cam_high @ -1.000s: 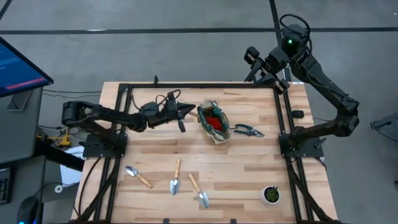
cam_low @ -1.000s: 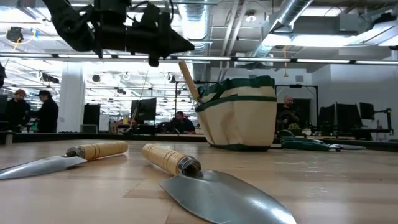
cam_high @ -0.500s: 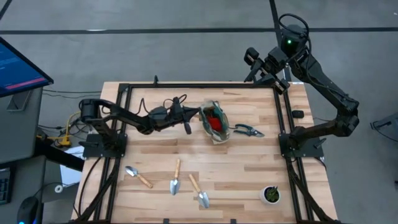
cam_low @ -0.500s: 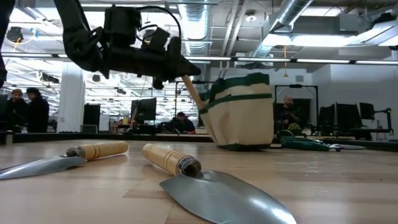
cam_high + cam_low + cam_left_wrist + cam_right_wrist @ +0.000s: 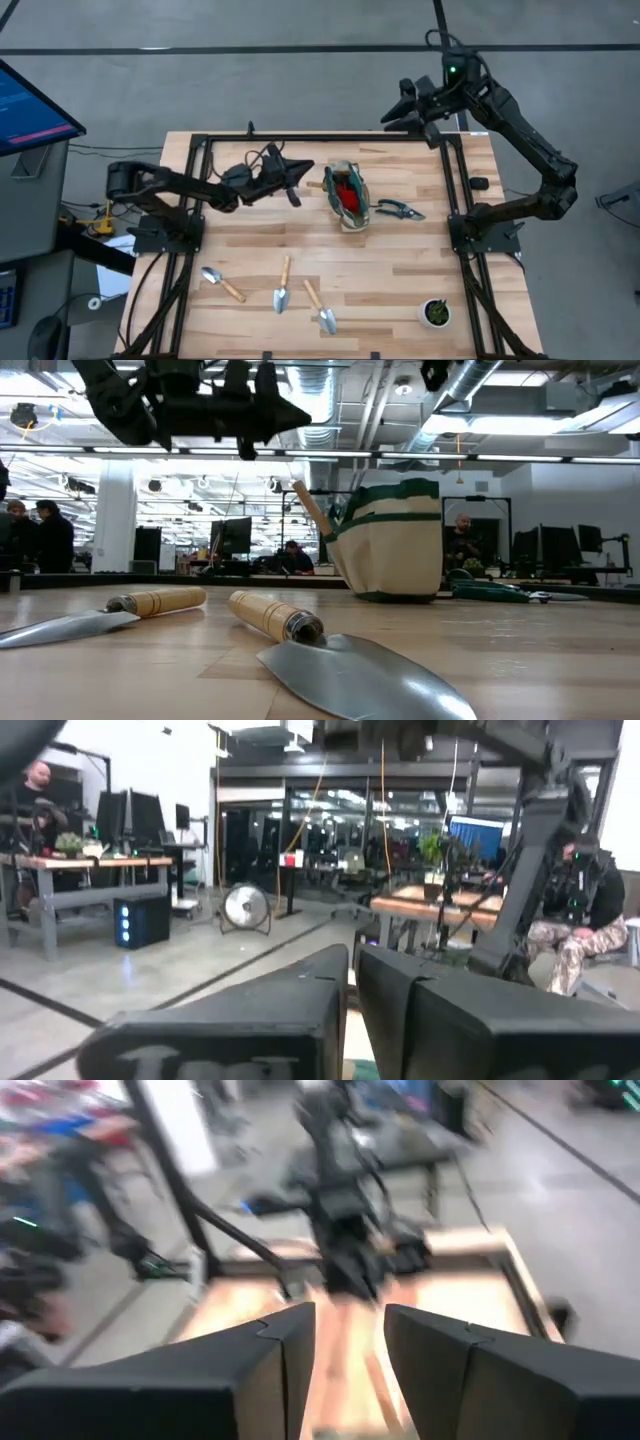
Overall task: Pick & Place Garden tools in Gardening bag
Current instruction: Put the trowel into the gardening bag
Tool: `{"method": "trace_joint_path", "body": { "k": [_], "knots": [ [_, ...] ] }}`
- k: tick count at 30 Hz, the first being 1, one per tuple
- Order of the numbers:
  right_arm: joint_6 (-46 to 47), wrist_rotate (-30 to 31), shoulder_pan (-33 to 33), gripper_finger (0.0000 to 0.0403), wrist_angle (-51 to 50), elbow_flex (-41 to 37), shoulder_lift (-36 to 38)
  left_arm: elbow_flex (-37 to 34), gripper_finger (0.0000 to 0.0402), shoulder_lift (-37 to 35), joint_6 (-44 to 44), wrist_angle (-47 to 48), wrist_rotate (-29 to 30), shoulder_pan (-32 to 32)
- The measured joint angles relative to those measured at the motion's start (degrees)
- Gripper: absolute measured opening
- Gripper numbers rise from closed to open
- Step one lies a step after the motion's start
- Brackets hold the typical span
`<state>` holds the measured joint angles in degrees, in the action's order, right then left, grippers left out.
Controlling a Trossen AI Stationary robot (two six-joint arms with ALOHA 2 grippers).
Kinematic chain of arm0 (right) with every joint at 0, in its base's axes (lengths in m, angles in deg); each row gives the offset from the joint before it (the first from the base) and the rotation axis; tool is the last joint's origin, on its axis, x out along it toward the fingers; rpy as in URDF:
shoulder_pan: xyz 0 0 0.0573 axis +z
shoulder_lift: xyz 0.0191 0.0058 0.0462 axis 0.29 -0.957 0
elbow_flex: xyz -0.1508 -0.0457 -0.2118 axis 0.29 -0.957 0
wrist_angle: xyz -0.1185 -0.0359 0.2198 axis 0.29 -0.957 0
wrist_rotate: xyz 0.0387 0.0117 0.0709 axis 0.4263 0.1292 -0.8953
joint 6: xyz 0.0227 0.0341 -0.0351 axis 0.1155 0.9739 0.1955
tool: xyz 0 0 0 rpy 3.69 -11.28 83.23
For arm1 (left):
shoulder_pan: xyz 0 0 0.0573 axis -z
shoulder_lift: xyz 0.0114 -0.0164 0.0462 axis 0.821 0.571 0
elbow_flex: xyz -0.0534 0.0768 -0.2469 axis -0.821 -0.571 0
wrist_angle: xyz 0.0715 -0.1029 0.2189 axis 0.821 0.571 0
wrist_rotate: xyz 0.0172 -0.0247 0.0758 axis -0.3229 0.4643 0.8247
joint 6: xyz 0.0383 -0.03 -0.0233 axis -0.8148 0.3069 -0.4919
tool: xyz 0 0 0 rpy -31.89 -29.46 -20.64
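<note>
The beige bag with green trim (image 5: 346, 203) stands upright on the table's far middle; it also shows in the low view (image 5: 392, 545). A red item (image 5: 345, 190) lies inside it, and a trowel's wooden handle (image 5: 308, 505) sticks out of its left side. Dark shears (image 5: 400, 210) lie right of the bag. Three wooden-handled trowels (image 5: 222, 283), (image 5: 283, 287), (image 5: 320, 308) lie near the front edge. My left gripper (image 5: 303, 168) is shut and empty, raised just left of the bag. My right gripper (image 5: 390, 118) is open and empty, high over the far edge.
A small white pot with a green plant (image 5: 436, 313) stands at the near right corner. A dark metal frame (image 5: 200, 200) runs along the table's sides. People stand in the room beyond the table (image 5: 50, 540).
My left gripper went right to the bag, met the trowel handle sticking out of it and nudged the bag a little to the right, then drew back left and up. The bag now stands straighter. My right arm has swung toward the table's left.
</note>
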<state>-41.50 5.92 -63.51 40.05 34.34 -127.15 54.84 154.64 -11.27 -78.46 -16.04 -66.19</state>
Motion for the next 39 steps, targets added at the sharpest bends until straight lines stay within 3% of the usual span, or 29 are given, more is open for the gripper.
{"method": "trace_joint_path", "body": {
  "k": [5,10,18,21,26,31,34,39],
  "knots": [
    [-6.5,13.5,1.5,0.0114,-12.9,0.0,0.0,0.0,0.0009,-9.0,2.1,13.5,2.5,0.9],
    [-10.1,26.7,7.6,0.0098,-23.5,0.0,0.0,0.0,0.0001,-21.1,12.0,33.1,3.2,4.4],
    [8.1,37.2,16.7,0.0068,-29.7,0.0,-0.3,0.0,0.0001,-36.3,27.5,60.8,8.6,13.3],
    [18.4,39.7,22.8,0.0058,-30.5,-0.4,-0.6,0.0,0.0001,-39.3,28.7,64.0,8.9,15.0],
    [39.1,51.3,37.4,0.0035,-29.9,-1.1,-0.6,0.0,0.0001,-42.1,27.0,65.3,7.8,15.6],
    [57.1,61.3,51.9,0.0006,-18.4,-5.1,-0.6,0.0,0.0001,-44.2,25.4,65.2,3.4,15.6],
    [63.7,65.9,57.8,0.0002,-10.8,-6.8,-3.4,0.0,0.0001,-45.3,25.3,65.2,0.5,15.6],
    [65.2,64.9,63.3,0.0002,-5.3,-6.7,-12.7,0.0,0.0001,-46.7,25.2,65.3,-1.8,15.6]
  ]
}}
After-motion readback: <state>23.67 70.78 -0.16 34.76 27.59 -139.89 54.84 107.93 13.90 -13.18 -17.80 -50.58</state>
